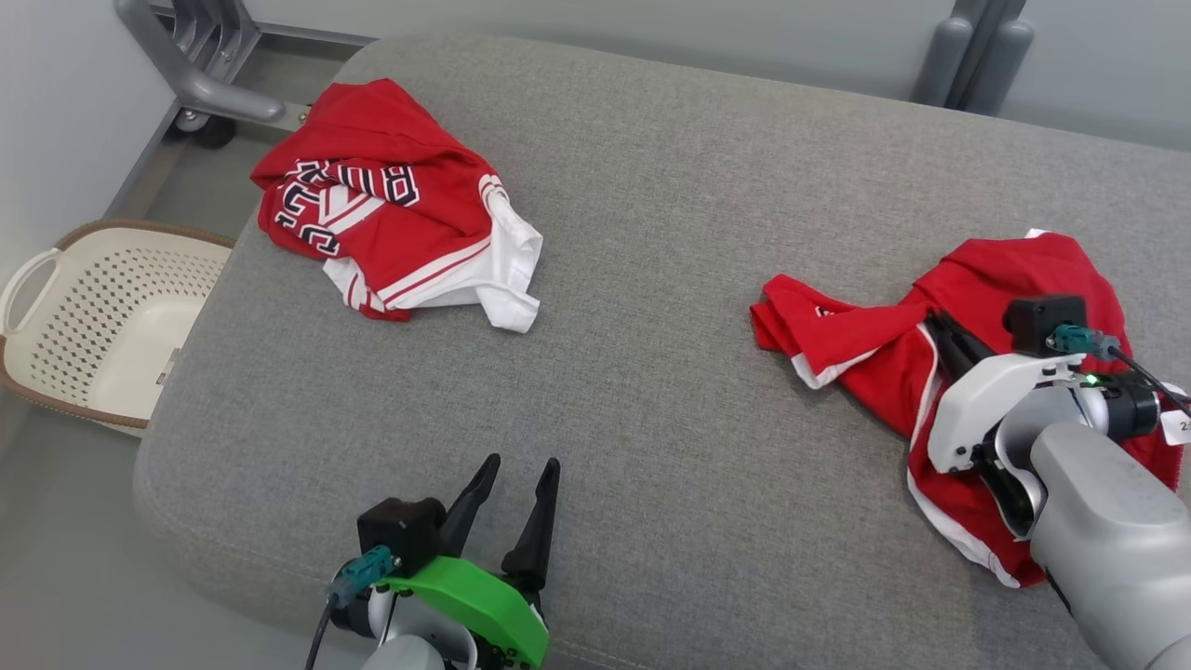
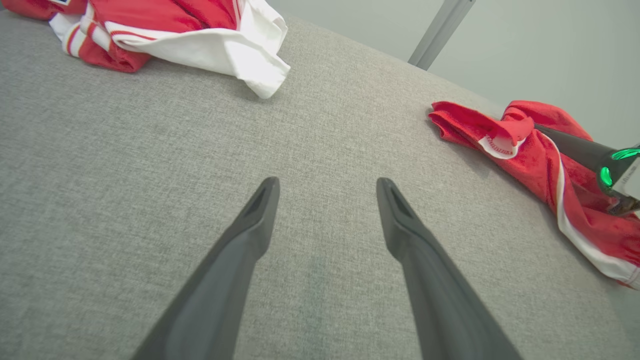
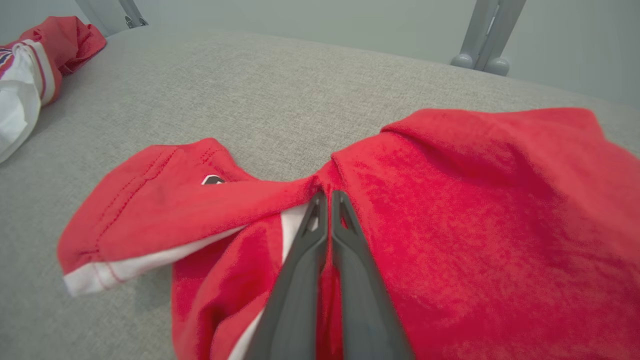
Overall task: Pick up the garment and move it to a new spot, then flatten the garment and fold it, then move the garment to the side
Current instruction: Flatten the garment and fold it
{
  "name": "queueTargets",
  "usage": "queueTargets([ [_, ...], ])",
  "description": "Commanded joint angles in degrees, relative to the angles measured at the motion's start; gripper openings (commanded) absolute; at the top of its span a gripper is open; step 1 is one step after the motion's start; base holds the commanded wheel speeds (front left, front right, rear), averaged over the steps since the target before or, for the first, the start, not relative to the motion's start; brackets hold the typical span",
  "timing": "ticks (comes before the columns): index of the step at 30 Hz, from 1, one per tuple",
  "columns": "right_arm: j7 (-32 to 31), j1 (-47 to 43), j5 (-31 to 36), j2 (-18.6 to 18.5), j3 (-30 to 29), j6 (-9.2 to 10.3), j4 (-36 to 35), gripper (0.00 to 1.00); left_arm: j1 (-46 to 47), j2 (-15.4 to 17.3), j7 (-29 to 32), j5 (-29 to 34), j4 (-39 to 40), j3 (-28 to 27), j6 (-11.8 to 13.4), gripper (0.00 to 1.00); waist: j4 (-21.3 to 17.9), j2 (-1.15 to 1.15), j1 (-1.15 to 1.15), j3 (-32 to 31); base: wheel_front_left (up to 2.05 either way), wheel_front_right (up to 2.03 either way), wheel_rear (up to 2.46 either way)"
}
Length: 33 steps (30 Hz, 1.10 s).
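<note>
The garment (image 1: 856, 330) is a crumpled red shirt with white trim, lying at the right of the grey cushioned surface (image 1: 651, 307). My right gripper (image 1: 935, 321) rests on its middle with its fingers pressed together, and a red fold bunches at the tips. The right wrist view shows that gripper (image 3: 328, 192) shut, pinching the garment (image 3: 450, 200) where the cloth gathers. My left gripper (image 1: 521, 462) hovers open at the near edge with nothing between its fingers. The left wrist view shows this gripper (image 2: 327, 182) over bare cushion, with the garment (image 2: 540, 160) far to its right.
A second red and white garment (image 1: 391, 205) with dark lettering lies crumpled at the far left of the cushion. A cream perforated laundry basket (image 1: 102, 316) stands on the floor beyond the left edge. A grey metal frame (image 1: 195, 74) and posts (image 1: 972, 56) stand behind.
</note>
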<state>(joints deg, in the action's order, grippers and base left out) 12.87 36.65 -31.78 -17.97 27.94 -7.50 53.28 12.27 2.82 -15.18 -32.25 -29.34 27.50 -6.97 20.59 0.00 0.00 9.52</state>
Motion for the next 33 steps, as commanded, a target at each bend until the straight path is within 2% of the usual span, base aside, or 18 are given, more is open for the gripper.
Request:
queueTargets([
  [1, 1.03, 1.96, 2.01, -0.16, -1.98, 0.02, 4.27, 0.53, 0.62, 0.15, 0.04, -0.47, 0.11, 0.08, 0.19, 1.0, 1.16, 0.0, 0.0, 0.8, 0.0, 0.0, 0.0],
  [2, 1.28, 2.68, 2.93, -0.25, -2.97, 0.03, 6.13, 1.0, 0.62, 0.15, 0.05, -0.43, 0.07, 0.12, 0.26, 1.0, 1.24, 0.0, 0.0, 0.82, 0.0, 0.0, 0.0],
  [8, 2.33, 3.76, 6.28, 1.42, -5.93, 0.03, 8.59, 1.0, 0.58, 0.15, 0.05, 0.16, 0.32, -0.71, 0.5, 1.0, -0.46, 0.0, 0.0, 0.11, 0.0, 0.0, 0.0],
  [11, 2.32, 1.9, 7.15, 1.32, -9.06, 0.04, 3.13, 1.0, 0.35, 0.15, 0.05, 0.74, 0.84, -1.51, 0.54, 1.0, -2.99, 0.0, 0.0, -0.52, 0.0, 0.0, 0.0],
  [15, 2.31, -3.51, 8.95, 1.5, -13.45, 0.04, -6.27, 1.0, -0.04, 0.16, 0.04, 1.26, 1.16, -2.37, 0.44, 1.0, -6.88, 0.0, 0.0, -1.28, 0.0, 0.0, 0.0],
  [19, 2.33, -9.77, 10.18, 1.54, -16.13, 0.04, -12.57, 1.0, -0.05, 0.16, 0.04, 1.61, 1.08, -2.75, 0.23, 1.0, -10.79, 0.0, 0.0, -1.72, 0.0, 0.0, 0.0],
  [26, 2.33, -18.57, 9.65, 2.84, -14.83, 0.03, -22.28, 1.0, 0.46, 0.17, 0.04, 1.81, 0.82, -2.79, 0.02, 1.0, -15.58, 0.0, 0.0, -2.03, 0.0, 0.0, 0.0],
  [33, 2.33, -27.12, 7.82, 3.26, -10.37, 0.03, -31.8, 1.0, 0.36, 0.17, 0.04, 1.78, 0.26, -2.58, -0.11, 1.0, -16.46, 0.0, 0.0, -2.69, 0.0, 0.0, 0.0],
])
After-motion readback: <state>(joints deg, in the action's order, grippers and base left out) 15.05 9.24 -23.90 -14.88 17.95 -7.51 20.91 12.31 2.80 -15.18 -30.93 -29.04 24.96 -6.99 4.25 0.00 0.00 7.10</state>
